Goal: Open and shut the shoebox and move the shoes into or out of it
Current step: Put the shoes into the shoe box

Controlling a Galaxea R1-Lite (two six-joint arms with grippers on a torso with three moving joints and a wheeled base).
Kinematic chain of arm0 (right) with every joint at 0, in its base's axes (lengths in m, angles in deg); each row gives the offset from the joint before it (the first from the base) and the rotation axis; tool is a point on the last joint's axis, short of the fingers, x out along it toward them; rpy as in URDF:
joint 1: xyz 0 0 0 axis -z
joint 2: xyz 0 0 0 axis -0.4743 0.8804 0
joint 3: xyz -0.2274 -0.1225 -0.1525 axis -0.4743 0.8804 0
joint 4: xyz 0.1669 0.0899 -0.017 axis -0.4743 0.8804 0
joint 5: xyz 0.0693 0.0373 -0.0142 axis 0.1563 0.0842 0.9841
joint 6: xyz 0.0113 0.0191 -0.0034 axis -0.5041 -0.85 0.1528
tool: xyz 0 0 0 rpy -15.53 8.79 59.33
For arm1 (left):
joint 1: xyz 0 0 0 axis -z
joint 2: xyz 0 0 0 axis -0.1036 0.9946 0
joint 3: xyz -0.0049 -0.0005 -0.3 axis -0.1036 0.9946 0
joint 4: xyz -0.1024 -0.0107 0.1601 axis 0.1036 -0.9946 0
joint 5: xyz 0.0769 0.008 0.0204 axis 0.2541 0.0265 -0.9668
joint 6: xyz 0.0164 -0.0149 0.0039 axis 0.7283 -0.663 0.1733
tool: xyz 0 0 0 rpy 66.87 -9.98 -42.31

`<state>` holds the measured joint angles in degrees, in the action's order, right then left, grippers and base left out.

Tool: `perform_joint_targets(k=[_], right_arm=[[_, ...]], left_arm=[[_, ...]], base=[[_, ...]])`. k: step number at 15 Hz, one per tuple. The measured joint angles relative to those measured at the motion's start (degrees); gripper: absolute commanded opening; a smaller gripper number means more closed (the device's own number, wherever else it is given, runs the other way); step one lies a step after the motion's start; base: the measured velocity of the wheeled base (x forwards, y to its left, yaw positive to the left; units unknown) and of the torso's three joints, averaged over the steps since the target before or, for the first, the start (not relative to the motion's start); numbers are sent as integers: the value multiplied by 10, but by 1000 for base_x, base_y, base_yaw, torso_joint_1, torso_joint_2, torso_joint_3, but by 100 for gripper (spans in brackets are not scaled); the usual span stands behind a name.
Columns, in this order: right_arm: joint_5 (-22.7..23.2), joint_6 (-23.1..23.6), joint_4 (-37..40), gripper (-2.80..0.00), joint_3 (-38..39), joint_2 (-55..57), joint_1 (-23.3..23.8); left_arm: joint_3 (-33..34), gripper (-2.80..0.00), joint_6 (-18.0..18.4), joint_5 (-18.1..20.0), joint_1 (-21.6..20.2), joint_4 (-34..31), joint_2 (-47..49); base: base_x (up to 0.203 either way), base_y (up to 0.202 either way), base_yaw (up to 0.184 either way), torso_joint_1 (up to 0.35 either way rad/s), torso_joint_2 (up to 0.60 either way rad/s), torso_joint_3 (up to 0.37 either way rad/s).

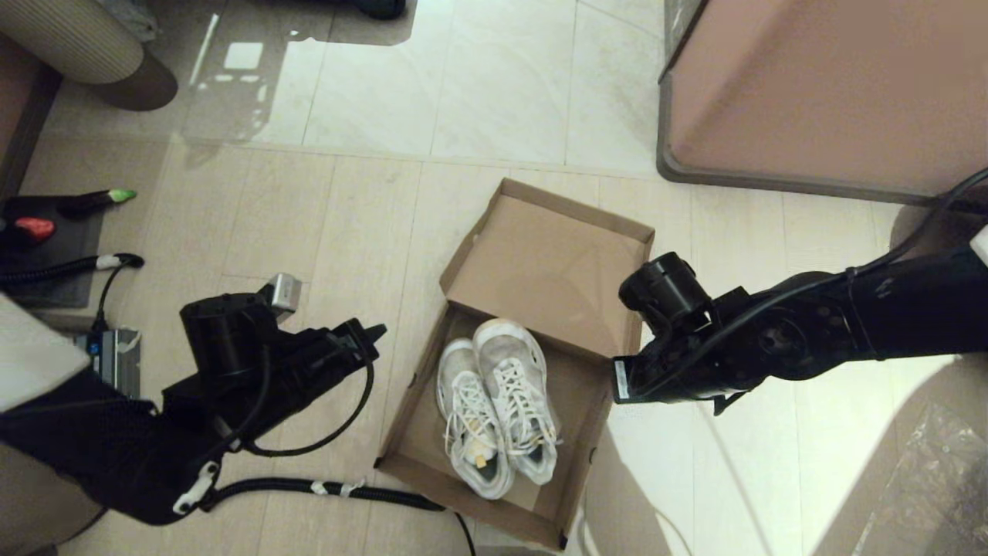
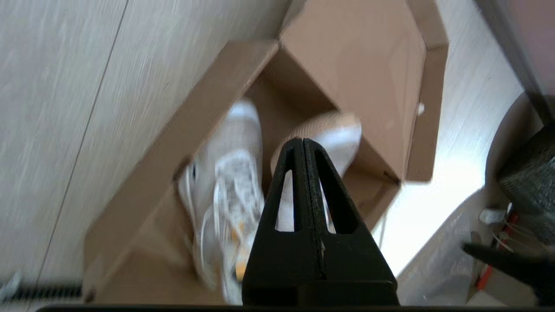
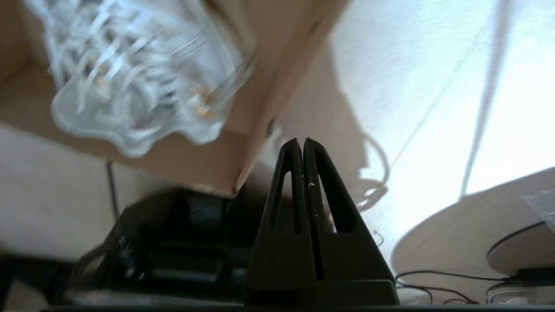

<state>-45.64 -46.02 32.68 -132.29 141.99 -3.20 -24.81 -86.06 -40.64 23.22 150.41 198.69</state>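
The brown cardboard shoebox (image 1: 407, 417) lies open on the floor, its hinged lid (image 1: 548, 262) tilted up at the far side. Both white lace-up shoes (image 1: 494, 409) sit side by side inside, toes toward the lid. My left gripper (image 1: 377, 333) hovers left of the box, shut and empty. In the left wrist view it (image 2: 302, 140) points at the shoes (image 2: 234, 190) over the box wall (image 2: 195, 125). My right arm (image 1: 679, 347) hangs by the box's right wall. The right gripper (image 3: 302, 140) is shut and empty, beside the box's near corner (image 3: 269, 86), with the shoes (image 3: 130, 73) beyond.
A large pinkish-brown cabinet (image 1: 834, 85) stands at the far right. A black mat (image 1: 54, 278) with red and green items and a silver device (image 1: 116, 359) lie at the left. A black cable (image 1: 340, 488) runs along the floor before the box. A plastic bag (image 1: 934, 479) lies at the near right.
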Motion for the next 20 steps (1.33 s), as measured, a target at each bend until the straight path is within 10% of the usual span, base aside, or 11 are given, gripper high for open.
perform_joint_targets(k=[5, 16, 17, 20], right_arm=[[-3, 1, -6, -280, 64, -3, 7], [-3, 7, -102, -280, 84, 88, 16], [-4, 6, -102, 0, 86, 90, 16], [-4, 1, -104, 0, 84, 94, 16]], left_arm=[[-96, -280, 62, 38, 0, 111, 137], [-246, -280, 74, 38, -2, 79, 262], [-248, -280, 74, 38, -2, 78, 264], [-250, -280, 74, 38, -2, 77, 266]], base=[[0, 0, 0, 0, 0, 0], [0, 0, 0, 0, 0, 0], [0, 0, 0, 0, 0, 0], [0, 0, 0, 0, 0, 0]])
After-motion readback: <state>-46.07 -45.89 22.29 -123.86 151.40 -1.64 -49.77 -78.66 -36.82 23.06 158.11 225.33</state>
